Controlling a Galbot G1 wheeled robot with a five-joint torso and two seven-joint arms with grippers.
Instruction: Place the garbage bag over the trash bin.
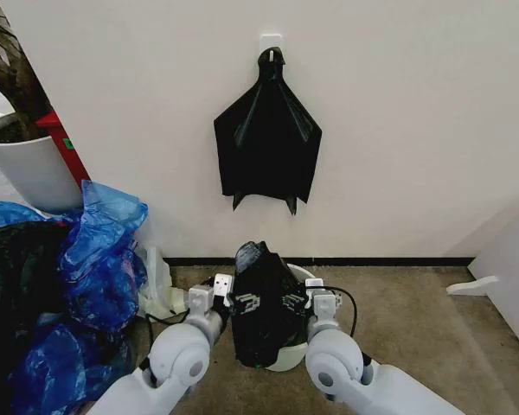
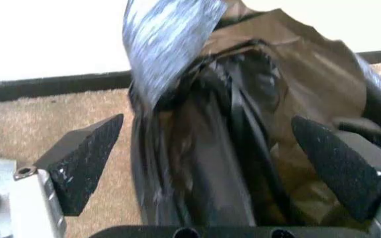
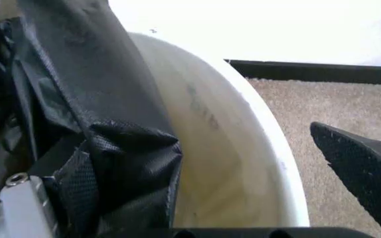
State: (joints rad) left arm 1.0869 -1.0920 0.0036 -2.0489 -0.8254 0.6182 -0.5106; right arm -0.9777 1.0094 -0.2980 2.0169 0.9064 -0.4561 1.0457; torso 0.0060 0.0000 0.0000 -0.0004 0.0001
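The garbage bag (image 1: 261,313), glossy wrinkled black film, hangs bunched over the left part of the trash bin (image 1: 287,361), a pale round bucket on the carpet by the wall. My left gripper (image 1: 229,299) is at the bag's left side. In the left wrist view the left gripper (image 2: 207,121) is open, its fingers (image 2: 85,163) wide apart with the bag (image 2: 223,163) loose between them. My right gripper (image 1: 308,301) is at the bin's right rim. In the right wrist view the right gripper (image 3: 210,129) is open across the bin's rim (image 3: 263,144), and bag film (image 3: 104,148) covers one finger.
A flat fan-shaped black bundle (image 1: 268,147) hangs from a wall hook above the bin. Bright blue bags (image 1: 95,259) pile up at the left, under a large white plant pot (image 1: 30,169). Bare carpet (image 1: 415,328) lies to the right, with a white wall corner (image 1: 510,268).
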